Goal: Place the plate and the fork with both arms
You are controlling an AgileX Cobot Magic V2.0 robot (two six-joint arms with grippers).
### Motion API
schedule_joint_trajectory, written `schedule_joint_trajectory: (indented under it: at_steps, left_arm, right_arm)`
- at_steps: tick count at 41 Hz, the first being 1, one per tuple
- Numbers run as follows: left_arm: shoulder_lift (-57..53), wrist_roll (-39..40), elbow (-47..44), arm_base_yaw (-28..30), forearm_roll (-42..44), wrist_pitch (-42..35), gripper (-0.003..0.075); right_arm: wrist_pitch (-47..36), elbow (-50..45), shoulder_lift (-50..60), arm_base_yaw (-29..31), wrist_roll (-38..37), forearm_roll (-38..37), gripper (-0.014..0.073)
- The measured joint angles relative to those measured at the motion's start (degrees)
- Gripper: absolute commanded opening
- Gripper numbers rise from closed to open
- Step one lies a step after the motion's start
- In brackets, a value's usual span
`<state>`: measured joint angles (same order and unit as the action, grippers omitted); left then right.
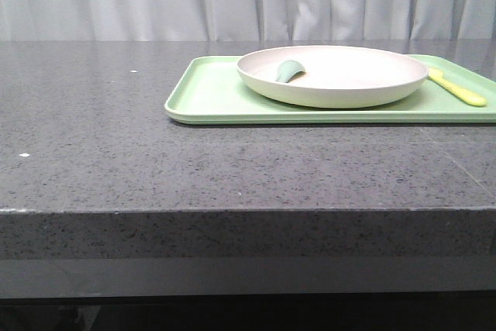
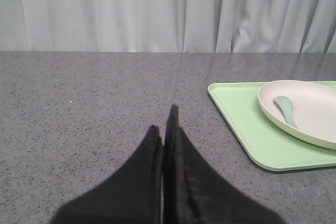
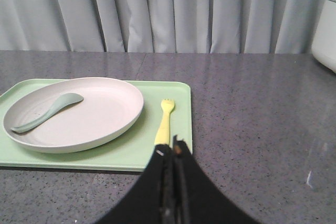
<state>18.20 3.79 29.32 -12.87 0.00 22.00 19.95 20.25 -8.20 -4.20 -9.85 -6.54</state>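
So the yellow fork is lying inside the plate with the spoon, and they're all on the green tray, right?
Not quite. The yellow fork isn't inside the plate; it lies beside it, straight on the green tray. Only the spoon is in the plate. The rest is right: everything sits on the tray. The right wrist view shows it best.

The plate (image 1: 333, 75) sits on the tray (image 1: 209, 98), spoon (image 1: 290, 70) in it, fork (image 1: 457, 87) to its right.

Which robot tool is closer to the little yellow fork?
The right tool: it hangs shut in the air, well short of the fork. The left tool, also shut, hangs over bare table off the tray's left end.
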Motion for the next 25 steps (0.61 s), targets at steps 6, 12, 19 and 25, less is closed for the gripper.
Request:
schedule_joint_trajectory:
  at_steps: [6, 12, 19, 25]
  left_arm:
    - [0.0, 0.0, 0.0, 0.0, 0.0, 0.0, -0.0018]
    - [0.0, 0.0, -0.26, 0.0, 0.0, -0.2, -0.0018]
    - [-2.38, 0.0, -3.81, 1.56, 0.0, -0.68, -0.0018]
    - [-8.98, 0.0, -10.31, 5.37, -0.55, -0.68, -0.0018]
  right_arm:
    - [-0.06, 0.0, 0.0, 0.0, 0.0, 0.0, -0.0067]
    - [-0.06, 0.0, 0.0, 0.0, 0.0, 0.0, -0.0067]
    - [-0.2, 0.0, 0.0, 0.0, 0.0, 0.0, -0.0067]
    - [-0.34, 0.0, 0.0, 0.0, 0.0, 0.0, -0.0067]
